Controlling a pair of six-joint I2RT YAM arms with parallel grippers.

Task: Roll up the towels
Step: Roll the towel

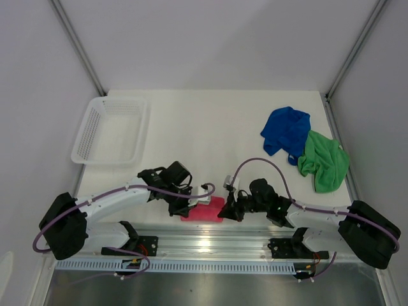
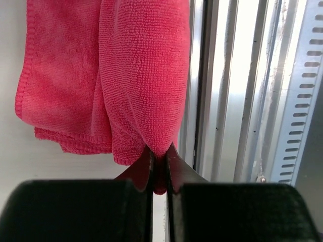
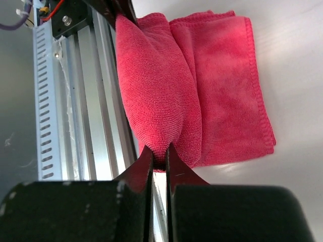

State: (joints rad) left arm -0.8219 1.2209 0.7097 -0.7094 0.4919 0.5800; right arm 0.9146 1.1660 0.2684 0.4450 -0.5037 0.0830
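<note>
pink-red towel [image 1: 203,211] is at 6 o'clock on the white table [image 1: 210,127]. It sits right at the near edge, against the aluminium rail [image 1: 217,241] that carries the arm bases. It's folded into a short strip with the long axis running 9-to-3. Both arms meet over it.

left gripper [image 2: 159,157]: jaws pinched almost together, with a bunched tip of the pink-red towel clamped between them. The slit between them is filled with cloth. It has the 9 o'clock end of the strip in the top view.

right gripper [image 3: 160,154]: same story, jaws clamped on pink cloth at the 3 o'clock end. In the right wrist view the left gripper's fingertips [image 3: 118,10] show at 12 o'clock, on the far end of the same fold.

Towel shape from both wrist cams:
- A puffed, rounded hump runs between the two grippers on the rail side, partly over the rail's edge.
- The flatter layered part lies on the table side, stitched hem visible and edges roughly stacked.
- I can't tell how many turns are in the hump.

royal blue towel [image 1: 287,129] is crumpled at 2 o'clock on the table. bright green towel [image 1: 325,162] is crumpled at its 4 o'clock, edges touching, near the right table edge. Both are well apart from the grippers.

white mesh basket [image 1: 86,137] is at 10 o'clock by the left table edge, well apart from all three towels.
</note>
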